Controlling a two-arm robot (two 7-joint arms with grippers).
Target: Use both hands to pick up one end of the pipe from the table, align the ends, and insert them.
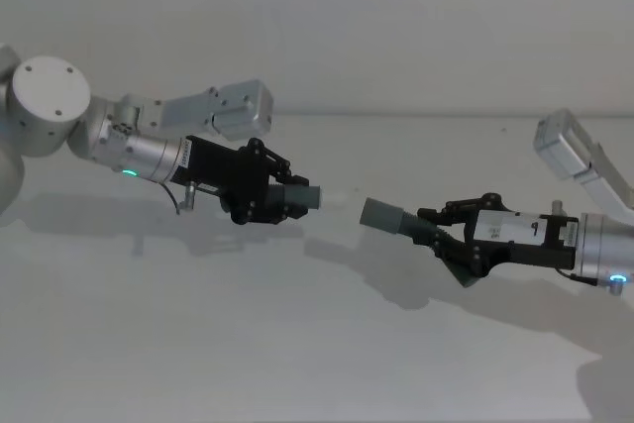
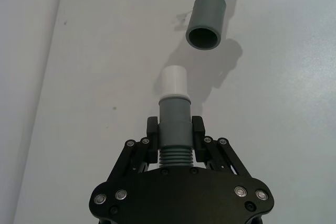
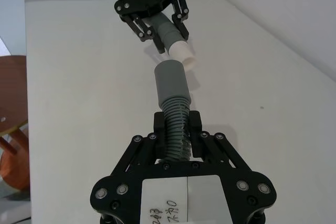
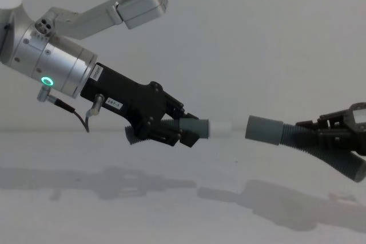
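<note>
Chest view: left gripper (image 4: 182,131) clamps the spigot piece (image 4: 197,128), its white spigot (image 4: 220,127) facing the socket (image 4: 264,128) across a small gap above the table (image 4: 171,215). Right gripper (image 4: 325,132) clamps the socket piece (image 4: 297,136). They are held tip-to-mouth, likely for insertion. Two pieces, two grippers.

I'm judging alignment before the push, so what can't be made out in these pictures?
The whitish spigot tip: nearly lost against the white table in the head view.
The socket: its depth is lost in shadow in the left wrist view.
Each pipe piece's rear end: hidden under the left gripper and the right gripper in their own wrist views.
The right gripper's wrist: cut off by the chest view's right edge.
</note>
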